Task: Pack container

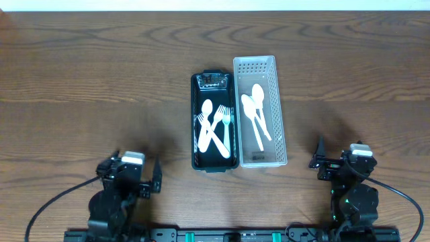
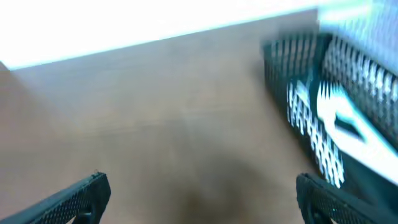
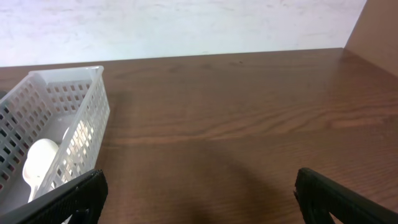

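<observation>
Overhead: two cutlery baskets side by side mid-table, both arms low at the near edge.
Brown wooden table point(image 1: 80, 81) shows open wood left, right and in front of the baskets. The white perforated plastic basket point(image 1: 277, 107) touches the black perforated plastic basket point(image 1: 195, 121) along their long sides. Left gripper point(image 2: 199, 186) and right gripper point(image 3: 199, 186): fingers spread wide, holding nothing, well apart from the baskets. White plastic spoons point(image 1: 255, 111) lie in the white basket, white plastic forks point(image 1: 224, 124) in the black.

Even, bright light throughout; the left wrist view is heavily blurred, the other two sharp.
</observation>
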You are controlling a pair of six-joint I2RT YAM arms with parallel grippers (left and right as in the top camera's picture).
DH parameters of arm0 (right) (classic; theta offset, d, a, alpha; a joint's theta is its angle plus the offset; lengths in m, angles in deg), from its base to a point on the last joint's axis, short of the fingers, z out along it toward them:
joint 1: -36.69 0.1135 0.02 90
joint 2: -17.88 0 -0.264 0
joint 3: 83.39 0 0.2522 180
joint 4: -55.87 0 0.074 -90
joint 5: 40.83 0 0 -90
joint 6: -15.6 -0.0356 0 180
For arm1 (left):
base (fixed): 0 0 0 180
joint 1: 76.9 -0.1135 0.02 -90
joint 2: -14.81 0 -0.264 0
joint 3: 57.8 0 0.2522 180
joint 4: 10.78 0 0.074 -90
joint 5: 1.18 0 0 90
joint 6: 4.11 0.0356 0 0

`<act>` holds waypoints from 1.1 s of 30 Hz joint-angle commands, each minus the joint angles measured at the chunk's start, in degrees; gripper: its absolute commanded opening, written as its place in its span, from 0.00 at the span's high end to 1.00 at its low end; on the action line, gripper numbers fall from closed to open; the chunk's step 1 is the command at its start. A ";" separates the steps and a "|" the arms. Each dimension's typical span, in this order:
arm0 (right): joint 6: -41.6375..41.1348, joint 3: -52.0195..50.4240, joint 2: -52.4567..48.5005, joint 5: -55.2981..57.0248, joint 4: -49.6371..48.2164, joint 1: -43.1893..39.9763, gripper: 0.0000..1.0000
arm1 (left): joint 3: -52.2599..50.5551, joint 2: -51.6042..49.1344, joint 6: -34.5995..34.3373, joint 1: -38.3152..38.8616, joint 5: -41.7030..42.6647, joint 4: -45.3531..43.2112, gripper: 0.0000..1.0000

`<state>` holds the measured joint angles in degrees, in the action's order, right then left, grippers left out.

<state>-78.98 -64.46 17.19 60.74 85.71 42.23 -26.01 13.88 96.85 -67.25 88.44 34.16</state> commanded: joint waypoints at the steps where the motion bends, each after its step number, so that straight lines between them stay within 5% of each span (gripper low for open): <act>1: -0.96 -0.09 0.37 0.28 0.24 0.66 0.01 | -4.44 0.48 2.34 -0.85 -0.52 -7.89 0.02; 10: -0.96 -0.09 0.37 0.28 0.24 0.66 0.01 | -17.88 0.83 0.74 -3.17 0.00 -32.24 0.02; 19: -0.96 -0.09 0.37 0.28 0.24 0.66 0.01 | -17.79 0.83 -7.32 -4.39 0.00 -26.99 0.02; 33: -0.96 -0.09 0.37 0.28 0.24 0.66 0.01 | -17.79 0.26 -7.19 -4.39 -0.02 -26.99 0.02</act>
<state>-78.98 -64.46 17.19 60.77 85.67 42.23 -42.80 14.18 90.33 -71.30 88.90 4.66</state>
